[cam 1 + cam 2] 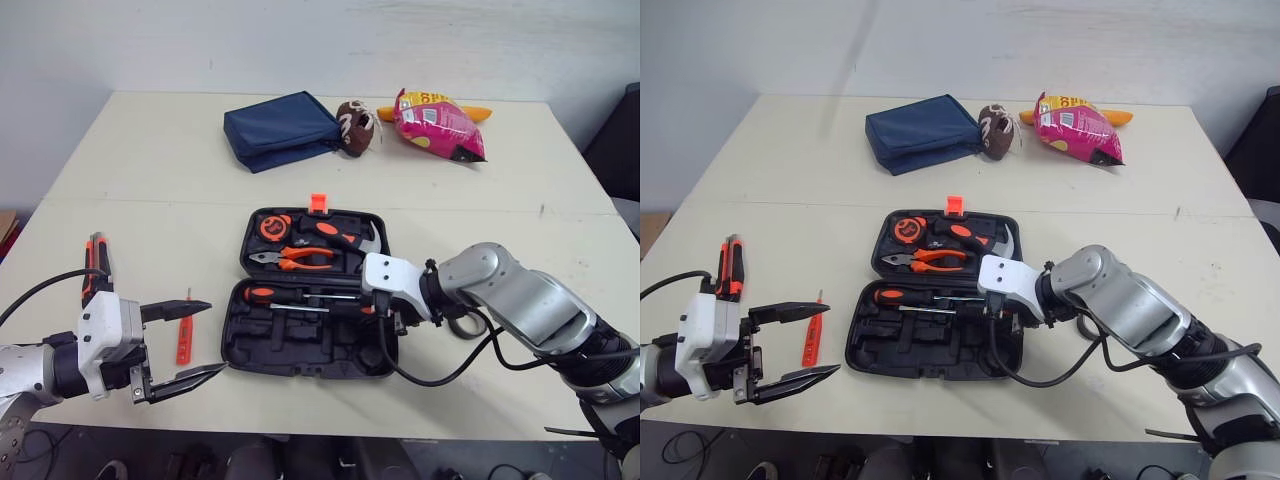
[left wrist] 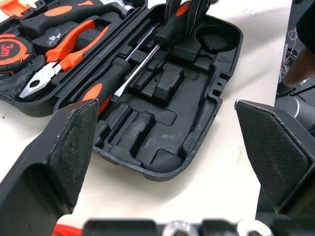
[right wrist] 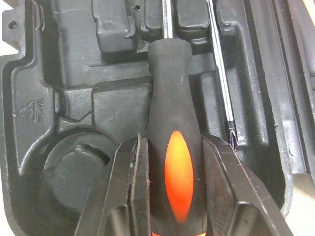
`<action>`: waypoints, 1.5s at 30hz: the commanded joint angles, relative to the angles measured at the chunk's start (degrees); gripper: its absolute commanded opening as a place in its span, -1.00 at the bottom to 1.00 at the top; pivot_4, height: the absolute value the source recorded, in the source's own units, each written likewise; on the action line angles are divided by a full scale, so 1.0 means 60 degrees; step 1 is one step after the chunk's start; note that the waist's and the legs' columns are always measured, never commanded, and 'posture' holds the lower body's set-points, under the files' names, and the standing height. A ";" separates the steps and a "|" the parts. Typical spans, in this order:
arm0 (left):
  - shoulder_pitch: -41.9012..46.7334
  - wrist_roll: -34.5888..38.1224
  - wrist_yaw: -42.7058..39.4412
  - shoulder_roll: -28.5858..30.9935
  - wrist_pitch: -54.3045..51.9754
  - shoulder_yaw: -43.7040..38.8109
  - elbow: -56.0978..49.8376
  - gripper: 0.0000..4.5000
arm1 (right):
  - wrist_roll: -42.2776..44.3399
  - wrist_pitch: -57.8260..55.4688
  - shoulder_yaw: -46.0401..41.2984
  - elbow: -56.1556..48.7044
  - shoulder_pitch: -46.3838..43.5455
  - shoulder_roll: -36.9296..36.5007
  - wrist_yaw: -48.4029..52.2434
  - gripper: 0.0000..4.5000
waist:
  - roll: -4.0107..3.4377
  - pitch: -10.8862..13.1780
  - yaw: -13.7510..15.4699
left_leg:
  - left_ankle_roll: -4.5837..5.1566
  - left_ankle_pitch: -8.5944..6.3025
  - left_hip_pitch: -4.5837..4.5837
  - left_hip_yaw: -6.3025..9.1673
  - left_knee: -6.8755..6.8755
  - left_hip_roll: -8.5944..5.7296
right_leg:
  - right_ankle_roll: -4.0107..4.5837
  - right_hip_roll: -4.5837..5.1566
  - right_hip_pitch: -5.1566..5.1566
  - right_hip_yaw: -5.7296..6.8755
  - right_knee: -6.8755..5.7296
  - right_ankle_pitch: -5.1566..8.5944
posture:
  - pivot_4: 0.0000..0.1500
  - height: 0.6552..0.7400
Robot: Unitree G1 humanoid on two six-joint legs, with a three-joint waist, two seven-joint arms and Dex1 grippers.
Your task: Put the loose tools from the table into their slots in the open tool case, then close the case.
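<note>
The black tool case (image 1: 300, 345) lies open in the middle of the table, lid half at the back. My right gripper (image 1: 385, 310) is shut on the black-and-orange handle of a screwdriver (image 3: 174, 147), which lies low over a slot at the case's right end. A second screwdriver (image 1: 262, 294) rests in the slot beside it. My left gripper (image 1: 212, 338) stands open at the case's left front corner, holding nothing. A thin orange screwdriver (image 1: 184, 335) lies loose on the table below its fingers. A black-and-orange handled tool (image 1: 95, 262) lies further left.
Pliers (image 1: 300, 260), a tape measure (image 1: 272, 226) and a hammer (image 1: 355, 236) sit in the case's back half. A blue pouch (image 1: 282, 130), a small football (image 1: 355, 127) and a pink snack bag (image 1: 437, 124) lie at the back. The table's front edge is close to my left gripper.
</note>
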State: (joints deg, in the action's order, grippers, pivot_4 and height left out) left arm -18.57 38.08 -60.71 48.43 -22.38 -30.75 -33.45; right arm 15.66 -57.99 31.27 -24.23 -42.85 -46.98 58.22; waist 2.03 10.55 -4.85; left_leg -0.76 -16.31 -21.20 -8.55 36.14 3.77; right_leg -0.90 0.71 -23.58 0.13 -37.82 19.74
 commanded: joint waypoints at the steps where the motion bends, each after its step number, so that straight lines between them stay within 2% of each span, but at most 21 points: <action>1: -0.0001 0.0068 -0.0002 -0.0085 0.0187 -0.0052 -0.0169 1.00 | -0.0100 -0.0028 0.0007 -0.0030 0.0056 -0.0150 0.0089 0.23 | 0.0001 0.0000 0.0003 | 0.0000 0.0000 0.0000 0.0000 -0.0001 0.0000 | 0.0000 -0.0001 0.0000 0.0001 0.0000 0.0000 | 1.00 1.00; 6: -0.0147 0.0096 -0.0034 -0.0162 0.0205 -0.0112 -0.0228 1.00 | -0.0150 -0.0082 0.0086 -0.0273 -0.0113 -0.0587 0.0491 0.23 | -0.0001 0.0001 0.0006 | -0.0001 0.0000 -0.0004 0.0000 -0.0003 0.0000 | 0.0001 0.0000 -0.0003 0.0002 0.0001 0.0001 | 1.00 1.00; 11: -0.0279 0.0122 -0.0055 -0.0204 0.0194 -0.0175 -0.0273 1.00 | 0.0700 0.0439 -0.0802 -0.0312 0.0005 -0.0908 0.1466 0.23 | -0.0006 0.0005 0.0002 | 0.0002 -0.0003 -0.0006 0.0000 -0.0003 0.0000 | 0.0001 0.0000 -0.0005 0.0003 0.0005 0.0001 | 1.00 1.00; 15: -0.0321 0.0124 -0.0072 -0.0210 0.0210 -0.0198 -0.0248 1.00 | 0.1075 0.1259 -0.1737 0.0163 0.0425 -0.0602 0.1507 0.23 | -0.0004 0.0005 -0.0008 | 0.0002 -0.0003 -0.0006 0.0001 -0.0008 0.0003 | 0.0004 -0.0004 -0.0006 0.0007 0.0004 0.0002 | 1.00 1.00; 17: -0.0312 0.0092 -0.0100 -0.0204 0.0252 -0.0176 -0.0217 1.00 | 0.1413 0.2780 -0.2426 0.0581 0.0941 0.0037 0.1679 0.23 | 0.0001 0.0002 -0.0002 | 0.0002 -0.0003 -0.0006 0.0001 -0.0006 0.0003 | 0.0004 -0.0005 -0.0004 0.0007 0.0004 0.0002 | 1.00 1.00; 20: -0.0160 -0.0024 -0.0173 -0.0137 0.0397 -0.0078 -0.0091 1.00 | 0.2709 0.4976 -0.3552 0.0947 0.1924 0.1881 0.2341 -0.10 | 0.0023 -0.0007 -0.0006 | -0.0001 -0.0003 0.0000 0.0005 -0.0001 0.0009 | 0.0003 -0.0021 0.0005 0.0007 0.0005 0.0002 | 1.00 1.00; 22: 0.0017 -0.0064 -0.0179 -0.0087 0.0446 -0.0010 0.0032 1.00 | 0.2334 0.5620 -0.3436 0.1269 0.2359 0.2286 0.2291 -0.59 | -0.0005 0.0010 0.0012 | -0.0002 0.0000 -0.0004 0.0009 -0.0007 0.0009 | 0.0003 -0.0026 0.0004 0.0006 -0.0003 0.0002 | 1.00 1.00; 24: 0.0182 -0.0018 -0.0186 -0.0029 0.0391 0.0058 0.0120 1.00 | 0.1601 0.6515 -0.3084 0.1889 0.2560 0.2646 0.2065 -0.99 | -0.0003 0.0009 0.0013 | -0.0001 0.0002 -0.0007 0.0008 -0.0001 0.0005 | 0.0001 -0.0017 0.0003 0.0004 -0.0005 0.0001 | 1.00 1.00; 30: 0.0378 -0.0018 -0.0192 0.0026 0.0347 0.0142 0.0232 1.00 | 0.0191 0.8743 -0.2687 0.3742 0.2440 0.3497 0.1572 -0.99 | 0.0002 0.0006 -0.0010 | -0.0002 0.0006 0.0000 0.0005 0.0010 0.0002 | -0.0005 -0.0012 0.0009 0.0005 -0.0009 -0.0006 | 1.00 1.00; 39: 0.0553 -0.0082 -0.0031 0.0023 0.0332 0.0252 0.0293 1.00 | -0.0566 0.9422 -0.2120 0.5194 0.2474 0.3660 0.1875 -0.99 | -0.0001 0.0008 -0.0003 | -0.0042 0.0027 0.0000 0.0004 0.0009 0.0005 | 0.0000 -0.0014 0.0005 0.0004 -0.0015 -0.0003 | 1.00 1.00; 45: 0.0478 -0.0233 -0.0007 0.0140 0.0287 0.0267 0.0342 1.00 | -0.1284 0.9101 -0.1859 0.6017 0.2383 0.3641 0.1519 -0.99 | 0.0037 -0.0017 -0.0013 | -0.0042 0.0027 0.0025 0.0006 0.0008 0.0007 | 0.0006 -0.0016 0.0020 0.0005 -0.0025 -0.0006 | 1.00 1.00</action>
State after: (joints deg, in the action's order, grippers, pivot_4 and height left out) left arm -15.58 36.94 -60.82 48.66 -20.86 -28.52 -30.93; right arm 11.29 -1.47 18.90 8.84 -29.26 -24.78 69.02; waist 2.25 10.45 -4.93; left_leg -1.01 -16.14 -21.01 -8.52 36.18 3.81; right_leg -0.82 0.61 -23.43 0.16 -37.98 19.68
